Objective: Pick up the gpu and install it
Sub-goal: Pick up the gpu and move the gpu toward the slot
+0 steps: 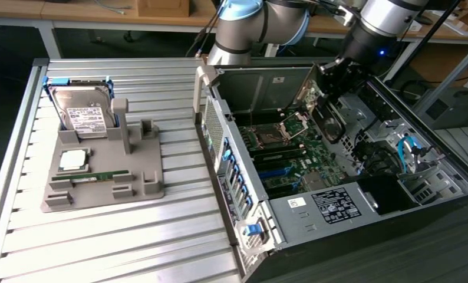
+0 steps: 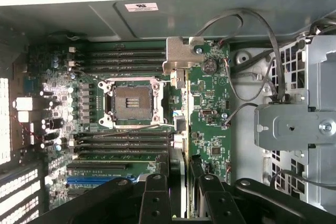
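Now gripping the gpu (image 2: 179,129) in half-closed jaws above the motherboard (image 2: 210,103), maybe scraping its small parts if tilting.

A slatted table (image 1: 100,236) carries a grey holder (image 1: 151,187) near its far corner on the exterior view's left. A hard drive (image 1: 85,112) stands upright at the holder's far end. A chip (image 1: 73,158) and a memory stick (image 1: 91,175) lie flat nearer its front. An open case (image 1: 218,135) stands at the table's edge on the exterior view's right, with the motherboard (image 2: 210,103) and socket (image 2: 129,99) exposed.
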Controlling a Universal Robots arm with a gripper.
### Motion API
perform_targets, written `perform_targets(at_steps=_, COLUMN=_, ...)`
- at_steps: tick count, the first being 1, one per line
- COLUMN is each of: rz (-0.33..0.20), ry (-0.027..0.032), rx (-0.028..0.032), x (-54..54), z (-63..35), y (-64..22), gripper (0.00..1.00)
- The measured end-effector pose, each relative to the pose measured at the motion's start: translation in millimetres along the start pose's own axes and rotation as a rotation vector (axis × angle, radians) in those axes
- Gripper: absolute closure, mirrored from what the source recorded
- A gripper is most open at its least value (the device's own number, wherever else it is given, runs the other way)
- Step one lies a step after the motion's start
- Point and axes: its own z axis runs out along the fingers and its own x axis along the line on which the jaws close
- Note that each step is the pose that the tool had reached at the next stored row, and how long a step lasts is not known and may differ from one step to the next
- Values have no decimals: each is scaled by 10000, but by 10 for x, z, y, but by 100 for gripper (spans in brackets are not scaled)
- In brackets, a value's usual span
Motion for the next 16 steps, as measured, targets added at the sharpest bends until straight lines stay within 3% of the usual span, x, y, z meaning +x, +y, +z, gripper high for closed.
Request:
perform_targets(at_steps=8, rz=-1744, ry=94, rx=93, x=-1, z=21, y=-2, gripper=73)
perform_targets(at_steps=16, rz=-1936, ry=104, rx=103, x=-3, z=58, y=-3, gripper=73)
